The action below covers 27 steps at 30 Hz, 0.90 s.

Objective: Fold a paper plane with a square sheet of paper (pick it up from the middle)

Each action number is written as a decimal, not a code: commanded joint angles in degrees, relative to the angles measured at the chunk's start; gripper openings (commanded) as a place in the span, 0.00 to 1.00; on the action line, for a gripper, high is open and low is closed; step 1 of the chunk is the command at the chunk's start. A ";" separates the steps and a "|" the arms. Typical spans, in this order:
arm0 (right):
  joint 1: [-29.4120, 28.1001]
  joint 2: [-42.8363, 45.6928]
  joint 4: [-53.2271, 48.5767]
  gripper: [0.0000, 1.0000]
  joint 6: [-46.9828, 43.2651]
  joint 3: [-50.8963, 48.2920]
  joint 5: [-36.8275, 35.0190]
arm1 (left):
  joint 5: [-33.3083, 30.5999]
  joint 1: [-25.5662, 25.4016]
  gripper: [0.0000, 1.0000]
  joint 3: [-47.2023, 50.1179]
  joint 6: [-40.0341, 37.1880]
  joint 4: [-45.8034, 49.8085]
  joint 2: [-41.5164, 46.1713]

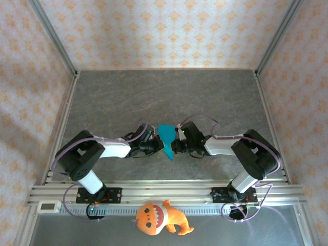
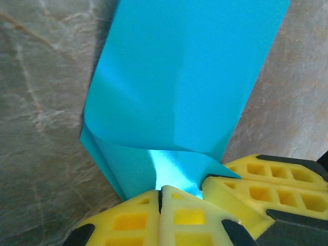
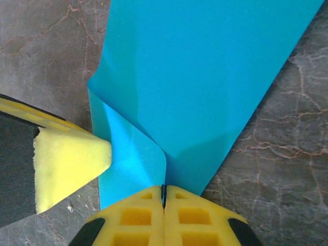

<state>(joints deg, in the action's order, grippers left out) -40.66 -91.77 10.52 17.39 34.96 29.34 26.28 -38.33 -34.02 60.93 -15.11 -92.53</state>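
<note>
Saw a grey, stone-look table (image 1: 154, 97) boxed in by walls (image 1: 169, 31) with a pale orange pattern. Saw an orange plush toy (image 1: 156, 218) at the near edge, past the metal rails (image 1: 169, 192). Found the square sheet of paper (image 1: 166, 136) near the middle of the table, held between the two arms. Had the left gripper (image 2: 160, 192) pinched tight on its low edge, and the right gripper (image 3: 164, 189) pinched tight on it just beside. Looked bright blue, smooth and shiny, bent over with a soft fold near both grips.
</note>
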 commanded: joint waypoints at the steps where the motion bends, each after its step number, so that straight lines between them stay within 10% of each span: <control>1: 0.50 -1.45 -2.97 0.00 0.10 -0.05 -3.15 | -2.50 -0.35 0.00 -2.38 -2.57 4.26 2.50; 27: 0.50 -0.50 -1.82 0.04 1.52 0.95 -0.70 | -2.23 -0.48 0.00 2.44 -2.71 0.16 -3.41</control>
<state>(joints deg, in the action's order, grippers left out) -40.64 -91.83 10.48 17.87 35.16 29.54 26.52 -38.52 -33.47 58.59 -18.46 -94.37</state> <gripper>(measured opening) 0.053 0.047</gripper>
